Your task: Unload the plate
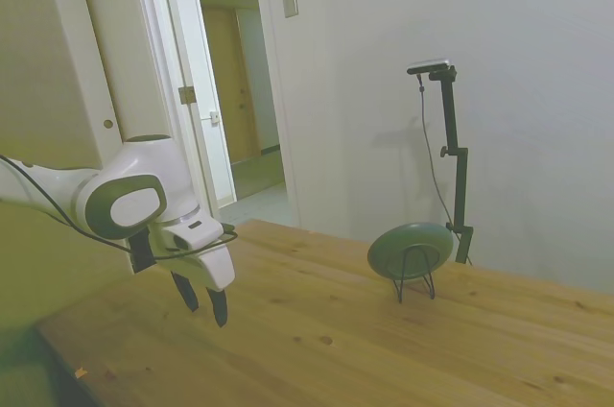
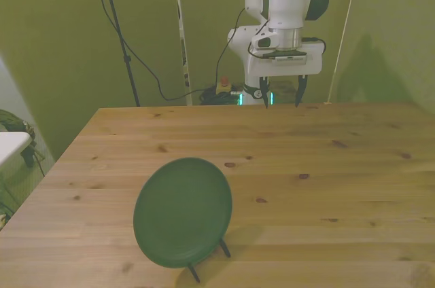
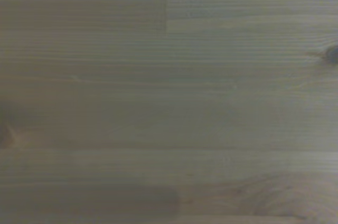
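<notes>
In the side view the gripper [image 1: 205, 305] is hanging at the left, just above the table [image 1: 317, 340], pointing down with its two dark fingers [image 1: 220, 308] spread apart and nothing between them. Well apart from it, further right, the plate [image 1: 410, 250] is standing tilted on edge in a thin black wire stand [image 1: 413, 282], leaning back against it. In the front view the plate [image 2: 182, 211] is sitting near the table's [image 2: 326, 166] close edge toward the front view's left, with the stand's feet [image 2: 223, 248] showing under it, while the gripper [image 2: 280, 102] is hovering released beyond the plate, over the far edge. The wrist view is showing only blurred wood grain [image 3: 169, 102].
</notes>
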### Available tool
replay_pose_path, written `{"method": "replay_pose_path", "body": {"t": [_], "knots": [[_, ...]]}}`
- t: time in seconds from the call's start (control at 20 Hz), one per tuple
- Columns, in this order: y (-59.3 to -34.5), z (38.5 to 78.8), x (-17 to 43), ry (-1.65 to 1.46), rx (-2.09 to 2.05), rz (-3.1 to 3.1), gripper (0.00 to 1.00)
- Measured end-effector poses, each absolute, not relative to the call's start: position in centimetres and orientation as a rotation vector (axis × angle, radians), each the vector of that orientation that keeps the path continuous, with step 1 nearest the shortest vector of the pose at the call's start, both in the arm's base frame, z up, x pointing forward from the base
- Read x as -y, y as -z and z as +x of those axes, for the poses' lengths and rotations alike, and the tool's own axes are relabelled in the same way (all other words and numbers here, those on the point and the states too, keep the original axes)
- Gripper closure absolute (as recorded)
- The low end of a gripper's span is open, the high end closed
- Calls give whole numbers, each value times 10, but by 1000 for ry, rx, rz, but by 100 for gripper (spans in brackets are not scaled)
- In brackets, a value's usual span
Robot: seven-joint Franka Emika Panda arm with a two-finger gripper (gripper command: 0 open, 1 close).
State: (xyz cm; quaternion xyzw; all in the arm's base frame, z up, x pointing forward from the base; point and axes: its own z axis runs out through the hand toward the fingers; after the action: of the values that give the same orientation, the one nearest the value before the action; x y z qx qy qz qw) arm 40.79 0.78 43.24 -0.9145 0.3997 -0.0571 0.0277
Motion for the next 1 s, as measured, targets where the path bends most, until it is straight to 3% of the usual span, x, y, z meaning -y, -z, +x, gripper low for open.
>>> {"method": "replay_pose_path", "body": {"t": [0.2,0.4,0.8,1.0], "knots": [[-443,421,14,230,-1266,-2782,0],[-481,480,68,382,-1379,-2723,0],[-515,598,109,478,-1515,-2631,0],[-530,611,95,459,-1487,-2653,0]]}}
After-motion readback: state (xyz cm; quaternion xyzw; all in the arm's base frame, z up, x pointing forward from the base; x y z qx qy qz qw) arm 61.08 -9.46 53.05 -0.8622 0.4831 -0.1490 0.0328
